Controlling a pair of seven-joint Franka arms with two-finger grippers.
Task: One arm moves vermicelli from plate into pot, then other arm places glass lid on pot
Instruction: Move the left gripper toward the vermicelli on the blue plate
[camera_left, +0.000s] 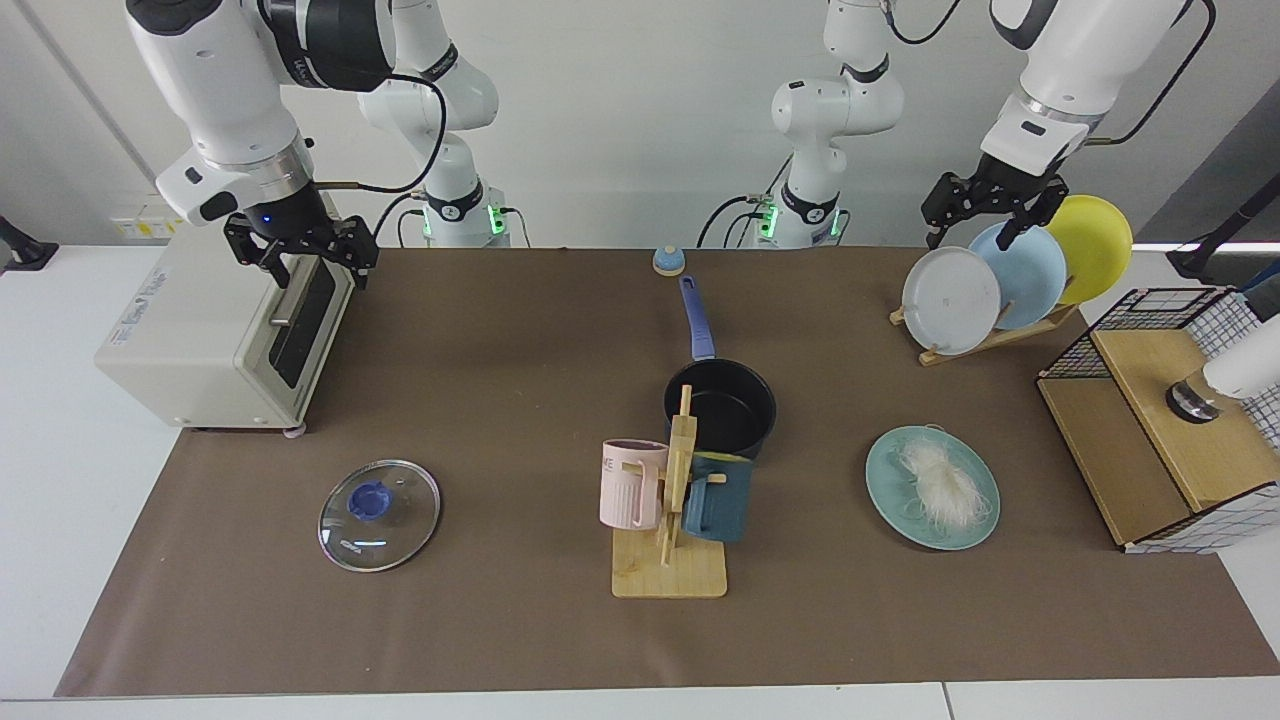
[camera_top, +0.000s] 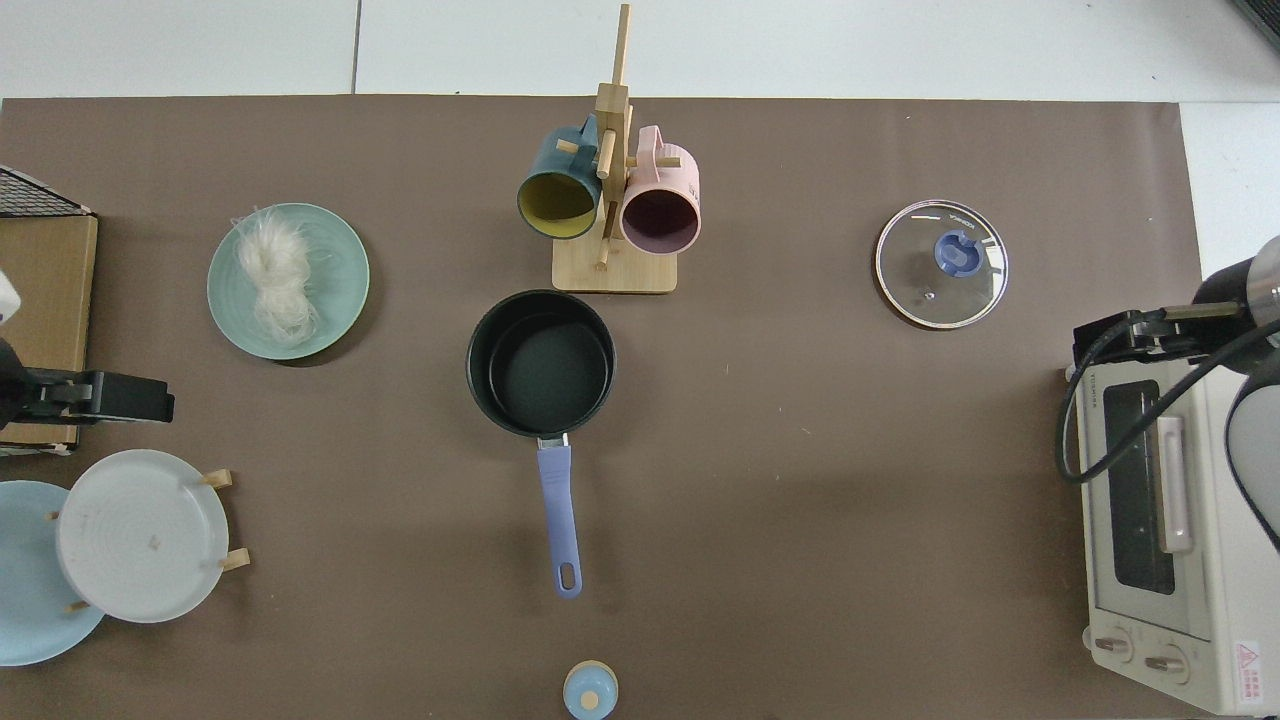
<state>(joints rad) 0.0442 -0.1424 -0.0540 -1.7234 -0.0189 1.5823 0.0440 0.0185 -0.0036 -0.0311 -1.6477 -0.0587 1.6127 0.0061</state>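
The vermicelli (camera_left: 940, 480) (camera_top: 275, 275) lies as a white wispy bundle on the teal plate (camera_left: 890, 480) (camera_top: 340, 270). The dark blue pot (camera_left: 720, 405) (camera_top: 540, 365) stands empty mid-table, and in the facing view its long handle points toward the arms' bases. The glass lid (camera_left: 379, 515) (camera_top: 941, 263) lies flat on the mat, blue knob up. My left gripper (camera_left: 975, 225) (camera_top: 100, 397) hangs open in the air by the plate rack, well back from the teal plate. My right gripper (camera_left: 305, 262) (camera_top: 1130, 335) hangs open over the toaster oven, far from the lid.
A wooden mug tree (camera_left: 672, 520) with a pink mug (camera_left: 630, 485) and a dark blue mug (camera_left: 716, 505) stands right in front of the pot. A toaster oven (camera_left: 220, 330), a rack of plates (camera_left: 990, 290), a wire-and-wood box (camera_left: 1150, 430) and a small blue bell (camera_left: 668, 260) ring the mat.
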